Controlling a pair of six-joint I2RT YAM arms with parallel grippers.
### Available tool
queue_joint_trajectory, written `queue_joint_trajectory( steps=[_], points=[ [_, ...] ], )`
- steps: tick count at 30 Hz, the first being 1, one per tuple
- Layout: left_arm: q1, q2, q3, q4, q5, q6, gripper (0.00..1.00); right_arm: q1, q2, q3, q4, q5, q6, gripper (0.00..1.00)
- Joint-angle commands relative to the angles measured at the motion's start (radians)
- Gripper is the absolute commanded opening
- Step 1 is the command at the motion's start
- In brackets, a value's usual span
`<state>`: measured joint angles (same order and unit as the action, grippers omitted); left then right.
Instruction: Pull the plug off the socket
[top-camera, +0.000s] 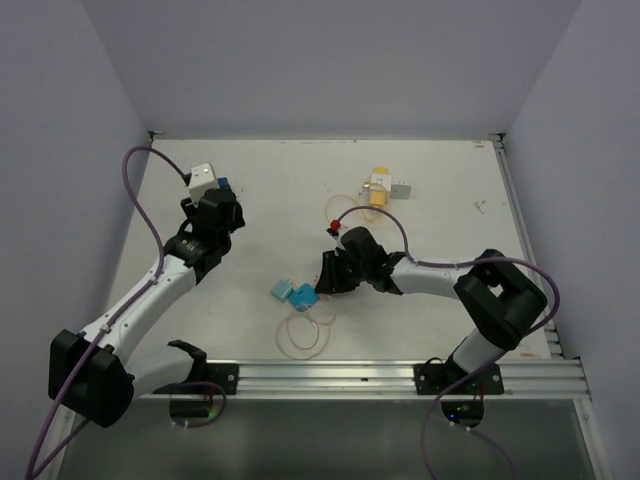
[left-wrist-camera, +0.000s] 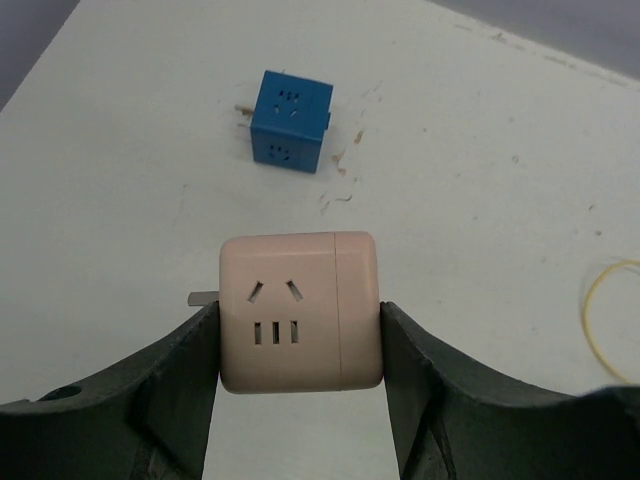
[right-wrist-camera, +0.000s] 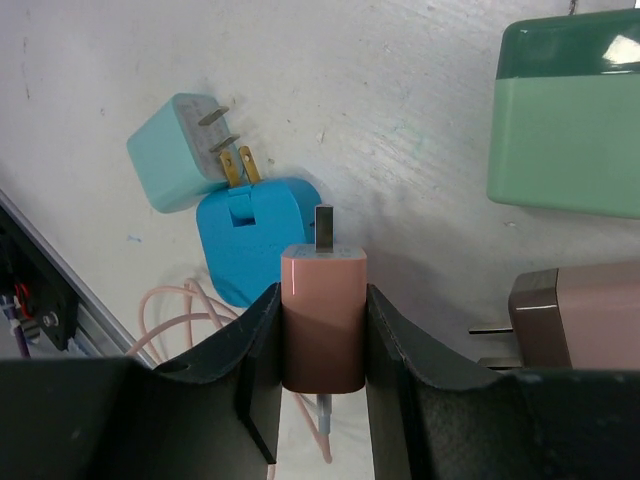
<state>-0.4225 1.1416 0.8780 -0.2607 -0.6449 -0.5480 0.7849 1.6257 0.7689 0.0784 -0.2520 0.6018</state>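
Note:
My left gripper (left-wrist-camera: 300, 335) is shut on a pale pink cube socket (left-wrist-camera: 300, 312), a finger on each side, its slotted face towards the camera and a metal prong sticking out at its left. In the top view this socket (top-camera: 203, 178) is at the far left with the left gripper (top-camera: 212, 203) just behind it. My right gripper (right-wrist-camera: 322, 300) is shut on a pink plug (right-wrist-camera: 322, 320), prong pointing away, with a pink cable (right-wrist-camera: 330, 430) trailing from its back. The right gripper (top-camera: 328, 272) is at the table's middle, far from the socket.
A blue cube socket (left-wrist-camera: 290, 120) lies just beyond the left gripper. A light teal charger (right-wrist-camera: 175, 150) and a blue charger (right-wrist-camera: 250, 235) lie ahead of the right gripper, a green block (right-wrist-camera: 565, 120) and a brown adapter (right-wrist-camera: 580, 315) to its right. Yellow and white adapters (top-camera: 385, 185) lie at the back.

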Motion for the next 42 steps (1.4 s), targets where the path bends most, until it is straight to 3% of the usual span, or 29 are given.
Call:
queue_joint_trajectory(
  steps=[1,6,9,13,21,30,42],
  points=[
    [0.033,-0.046,-0.031,-0.089,0.076,0.057,0.00,-0.015,0.005,0.024,0.058,-0.027,-0.034,0.31],
    [0.054,-0.046,-0.068,-0.086,0.126,0.066,0.00,-0.038,-0.007,0.036,0.022,-0.032,-0.054,0.68],
    [0.076,-0.005,-0.048,-0.092,0.159,0.082,0.00,-0.038,-0.038,0.056,-0.037,-0.021,-0.082,0.80],
    [0.106,0.090,0.005,-0.110,0.174,0.103,0.00,-0.038,-0.127,0.093,-0.149,0.003,-0.122,0.87],
    [0.177,0.283,0.125,-0.087,0.228,0.148,0.00,-0.038,-0.386,0.168,-0.356,0.101,-0.206,0.93],
    [0.275,0.607,0.354,-0.086,0.255,0.213,0.00,-0.049,-0.566,0.106,-0.401,0.210,-0.194,0.96],
    [0.312,0.684,0.348,0.132,0.341,0.367,0.00,-0.056,-0.664,0.041,-0.396,0.230,-0.191,0.97]
  ],
)
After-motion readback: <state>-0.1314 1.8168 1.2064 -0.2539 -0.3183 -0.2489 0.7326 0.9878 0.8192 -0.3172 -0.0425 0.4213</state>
